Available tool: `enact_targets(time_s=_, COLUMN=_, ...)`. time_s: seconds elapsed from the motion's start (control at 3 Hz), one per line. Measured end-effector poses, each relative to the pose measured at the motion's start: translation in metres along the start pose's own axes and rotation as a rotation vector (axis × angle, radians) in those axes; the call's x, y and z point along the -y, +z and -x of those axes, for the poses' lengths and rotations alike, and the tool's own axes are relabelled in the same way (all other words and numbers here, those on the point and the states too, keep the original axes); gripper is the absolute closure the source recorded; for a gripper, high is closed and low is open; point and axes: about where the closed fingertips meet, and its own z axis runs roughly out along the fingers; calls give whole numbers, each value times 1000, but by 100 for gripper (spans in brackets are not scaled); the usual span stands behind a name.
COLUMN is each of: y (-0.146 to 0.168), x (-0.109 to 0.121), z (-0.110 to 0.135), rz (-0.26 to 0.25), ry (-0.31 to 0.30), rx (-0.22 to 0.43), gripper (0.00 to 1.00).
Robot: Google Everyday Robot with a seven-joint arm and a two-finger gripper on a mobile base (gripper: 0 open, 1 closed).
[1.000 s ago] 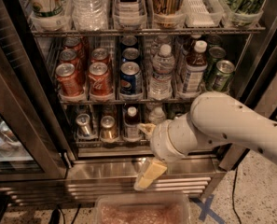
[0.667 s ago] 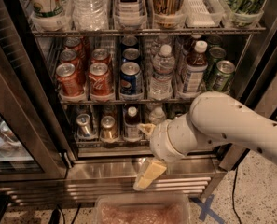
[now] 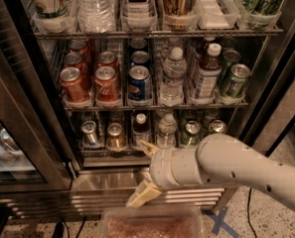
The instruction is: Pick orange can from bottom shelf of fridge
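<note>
The orange can (image 3: 116,137) has an amber body and a silver top. It stands on the bottom shelf (image 3: 112,160) of the fridge (image 3: 33,113), second lane from the left, next to a silver-grey can (image 3: 90,132). My gripper (image 3: 144,171) hangs in front of the fridge's steel base, below and to the right of the orange can, apart from it. It is open and empty, with one cream finger (image 3: 147,148) up at the shelf's front edge and the other finger (image 3: 142,194) low. My white arm (image 3: 236,168) comes in from the right.
The bottom shelf also holds a dark bottle (image 3: 141,124), a water bottle (image 3: 167,130) and green cans (image 3: 191,132). The rack above carries red cola cans (image 3: 105,83), blue cans (image 3: 139,82) and bottles. A dark door frame (image 3: 23,103) stands at left. A pinkish tray (image 3: 152,224) lies below.
My gripper and wrist have moved a little left and down, closer to the lane of the orange can. The cans have not moved.
</note>
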Motion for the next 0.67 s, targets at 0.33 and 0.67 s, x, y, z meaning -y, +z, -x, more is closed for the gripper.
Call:
enact_targets(time_s=0.33, y=27, x=-1, z=2, rz=-53, ry=-3, rx=93, gripper=0)
enact_targets(time_s=0.67, y=49, x=-4, z=4, rz=-64, ry=0, rx=166, gripper=0)
